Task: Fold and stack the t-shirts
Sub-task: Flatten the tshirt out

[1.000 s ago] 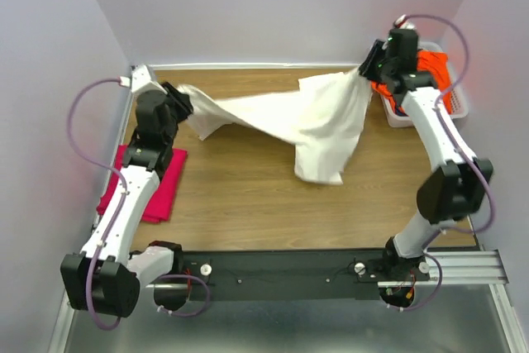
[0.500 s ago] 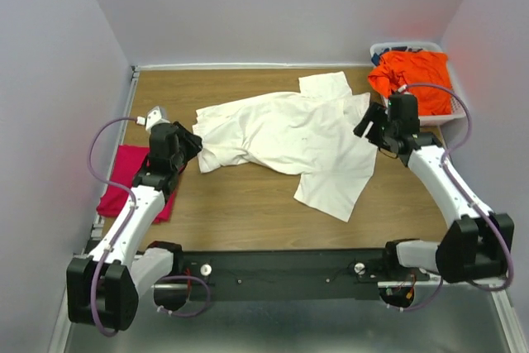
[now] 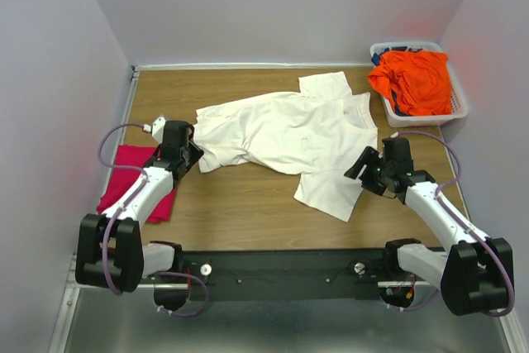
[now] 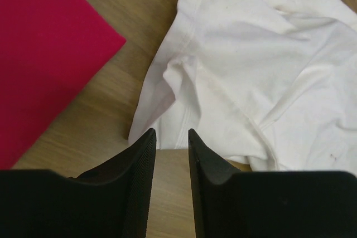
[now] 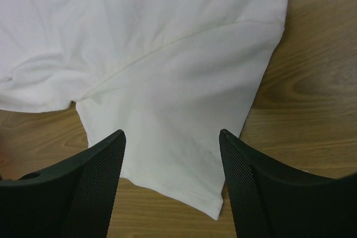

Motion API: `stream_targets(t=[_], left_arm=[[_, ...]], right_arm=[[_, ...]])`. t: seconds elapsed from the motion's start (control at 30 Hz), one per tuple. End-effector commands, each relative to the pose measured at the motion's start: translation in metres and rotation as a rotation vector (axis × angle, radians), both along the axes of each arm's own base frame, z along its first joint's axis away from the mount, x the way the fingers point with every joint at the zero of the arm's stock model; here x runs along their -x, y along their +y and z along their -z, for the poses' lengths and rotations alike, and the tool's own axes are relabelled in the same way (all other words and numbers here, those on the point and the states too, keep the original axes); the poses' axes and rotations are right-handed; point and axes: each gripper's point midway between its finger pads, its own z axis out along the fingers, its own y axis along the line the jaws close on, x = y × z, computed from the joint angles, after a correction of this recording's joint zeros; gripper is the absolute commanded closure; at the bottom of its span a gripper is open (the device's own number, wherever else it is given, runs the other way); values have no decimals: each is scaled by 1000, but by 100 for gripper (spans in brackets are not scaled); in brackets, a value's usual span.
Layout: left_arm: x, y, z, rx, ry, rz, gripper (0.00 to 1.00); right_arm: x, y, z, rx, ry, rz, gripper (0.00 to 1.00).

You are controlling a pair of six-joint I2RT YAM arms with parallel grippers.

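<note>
Left end effector [image 4: 171, 134] narrow, right end effector [image 5: 172, 135] wide, neither gripping; pink t-shirt [image 4: 44, 54] cut off.

Wooden table [image 3: 248, 200] bears cream-white t-shirt [image 3: 289, 130], magenta-pink t-shirt [image 3: 118, 179], white basket [image 3: 459, 110].

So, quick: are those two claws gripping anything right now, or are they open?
Left gripper: slightly open, holding nothing.
Right gripper: wide open, empty, above the cream-white t-shirt.
</note>
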Motion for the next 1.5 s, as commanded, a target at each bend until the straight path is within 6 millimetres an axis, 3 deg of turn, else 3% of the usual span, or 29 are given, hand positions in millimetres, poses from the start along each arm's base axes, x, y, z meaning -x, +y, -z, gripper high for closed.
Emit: stream_targets(t=[0.0, 0.37, 0.6, 0.7, 0.87, 1.03, 1.47], left_arm=[[-25, 15, -12, -52, -21, -92, 62], [-53, 18, 2, -91, 21, -117, 58], [-58, 20, 9, -105, 47, -131, 58], [-58, 19, 15, -102, 61, -121, 67], [-55, 16, 24, -98, 80, -102, 73], [-52, 15, 20, -94, 71, -90, 74], [-56, 8, 7, -63, 39, -64, 75]], right_arm=[[6, 8, 11, -53, 17, -12, 25], [14, 10, 26, -61, 58, -20, 25], [23, 9, 38, -58, 96, -25, 25], [26, 8, 40, -53, 101, -28, 26], [36, 8, 42, -55, 160, -17, 29], [59, 13, 49, -89, 257, -25, 34], [90, 12, 62, -127, 354, 60, 36]])
